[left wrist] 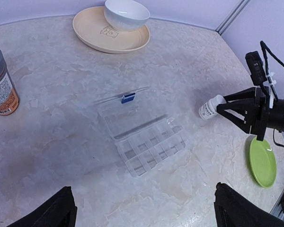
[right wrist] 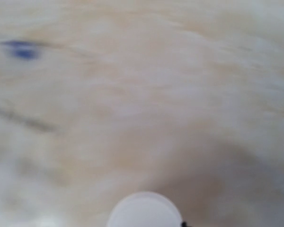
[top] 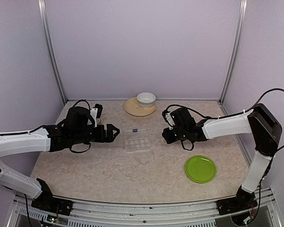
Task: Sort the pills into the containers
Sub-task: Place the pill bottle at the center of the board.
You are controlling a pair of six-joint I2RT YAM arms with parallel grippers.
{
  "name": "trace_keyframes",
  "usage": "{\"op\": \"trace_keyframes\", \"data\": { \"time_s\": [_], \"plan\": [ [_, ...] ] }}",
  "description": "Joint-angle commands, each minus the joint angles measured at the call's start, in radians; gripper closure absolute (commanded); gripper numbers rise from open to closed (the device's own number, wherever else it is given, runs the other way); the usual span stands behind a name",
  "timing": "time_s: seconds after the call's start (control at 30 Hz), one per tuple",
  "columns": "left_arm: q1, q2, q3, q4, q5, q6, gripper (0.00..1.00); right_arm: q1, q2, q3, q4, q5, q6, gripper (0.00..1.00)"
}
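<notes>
We see the main danger on the right side. The right gripper (left wrist: 219,108) is closed narrow on a small white bottle (left wrist: 208,109), which it holds tilted at its fingertips, just to the right of the pill box (top: 137,142). The pinch looks to be only on one end, so the bottle could slip or turn. If it pours from beside the box and not above it, we think the pills would run over the table (top: 109,175), perhaps toward the near green plate (top: 200,169). The compartments are small and close together, so a fast pour could also mix them. The left gripper (top: 116,134) is open wide and holds nothing, just left of the box. If it comes forward low, it could push this light box or knock its lid (left wrist: 128,111), which lies open on the far side with its blue latch (left wrist: 128,98). The right wrist view is too blurred to help here. We count, from near to far: one green plate, one pill box with two rows of compartments that we cannot count surely, two bottles (the white one and an orange bottle (left wrist: 0,82) with a grey cap, standing at the left), and one white bowl (top: 146,99) on one tan plate (top: 132,109). We can see no loose pills.
</notes>
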State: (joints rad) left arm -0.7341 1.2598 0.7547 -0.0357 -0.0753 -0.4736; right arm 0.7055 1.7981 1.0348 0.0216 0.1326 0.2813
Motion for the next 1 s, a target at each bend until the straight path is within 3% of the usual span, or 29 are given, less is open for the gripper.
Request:
{"op": "trace_keyframes", "data": {
  "time_s": [0.0, 0.43, 0.97],
  "plan": [
    [-0.015, -0.040, -0.018, 0.023, 0.018, -0.005, 0.01, 0.126, -0.083, -0.011, -0.070, 0.076, 0.005, 0.79],
    [-0.026, -0.098, -0.038, -0.012, 0.035, 0.035, 0.01, 0.404, -0.128, -0.050, -0.123, 0.197, 0.086, 0.79],
    [-0.086, -0.030, -0.037, 0.032, 0.045, 0.051, 0.01, 0.465, -0.067, -0.090, -0.081, 0.211, 0.092, 0.77]
  ]
}}
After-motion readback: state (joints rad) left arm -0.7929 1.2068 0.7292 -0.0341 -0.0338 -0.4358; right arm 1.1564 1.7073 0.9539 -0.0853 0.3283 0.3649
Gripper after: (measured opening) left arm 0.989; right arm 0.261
